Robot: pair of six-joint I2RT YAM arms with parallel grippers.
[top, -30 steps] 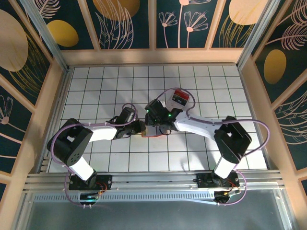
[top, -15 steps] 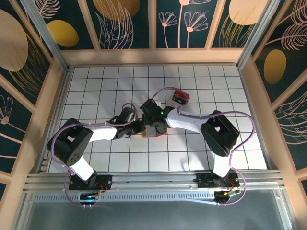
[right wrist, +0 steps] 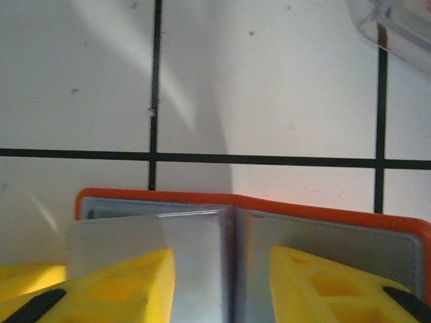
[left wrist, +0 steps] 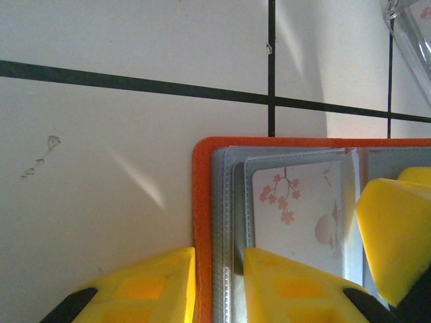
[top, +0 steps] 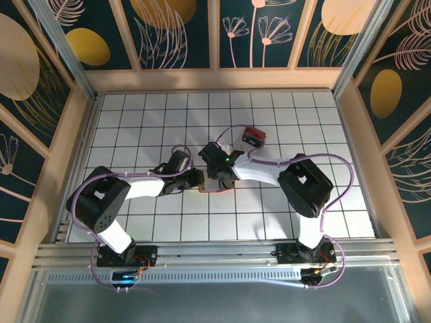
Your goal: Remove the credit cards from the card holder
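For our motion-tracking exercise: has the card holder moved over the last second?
No. Seen from above, the card holder lies on the same white tiles as before.

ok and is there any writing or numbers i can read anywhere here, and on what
No text can be read.
card in the holder: pink blossom picture, no words.
clear box: red and black contents, any print too small to read.

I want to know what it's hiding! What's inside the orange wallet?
Inside the card holder are blue-grey clear sleeves, and one holds a white card with pink blossoms. The yellow fingers cover the lower part, so whether more cards sit there can't be seen.
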